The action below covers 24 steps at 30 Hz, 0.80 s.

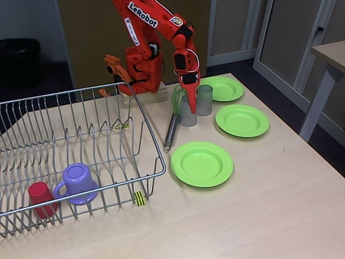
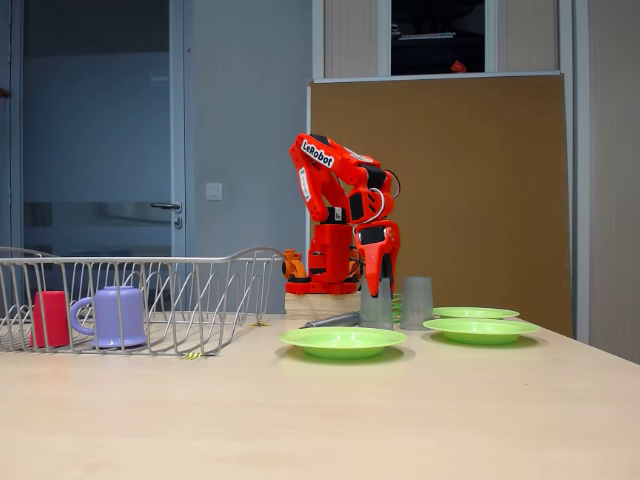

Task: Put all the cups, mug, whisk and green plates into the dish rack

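My red gripper (image 1: 192,107) points straight down onto the nearer grey-blue tumbler (image 1: 186,114), which stands on the table. Its jaws are part open, low down at the tumbler. A second tumbler (image 1: 205,100) stands just right of it. The whisk (image 1: 172,128) lies left of the tumblers, its green loops behind them. Three green plates (image 1: 202,163) (image 1: 242,120) (image 1: 222,88) lie on the table. In the dish rack (image 1: 146,128), the red cup (image 1: 41,198) and the purple mug (image 1: 78,182) sit upside down near the front.
The arm's base (image 1: 141,91) stands behind the rack's far right corner. The table's right edge runs past the plates, and another table (image 1: 329,59) stands at the far right. Bare tabletop lies in front of the nearest plate.
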### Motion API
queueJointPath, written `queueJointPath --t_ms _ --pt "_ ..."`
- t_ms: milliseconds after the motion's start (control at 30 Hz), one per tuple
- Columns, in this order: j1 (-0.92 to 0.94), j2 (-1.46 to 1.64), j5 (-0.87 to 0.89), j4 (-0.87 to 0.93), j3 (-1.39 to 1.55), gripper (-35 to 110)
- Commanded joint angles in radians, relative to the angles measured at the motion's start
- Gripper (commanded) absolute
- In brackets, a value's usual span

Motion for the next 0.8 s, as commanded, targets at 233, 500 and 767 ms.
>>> queueJointPath --t_ms 233,500,767 --pt "0.011 0.017 -0.015 0.04 -0.006 40" --pt "0.029 0.003 0.002 0.046 -0.018 38" --pt "0.058 -0.012 0.023 0.041 -0.034 20"
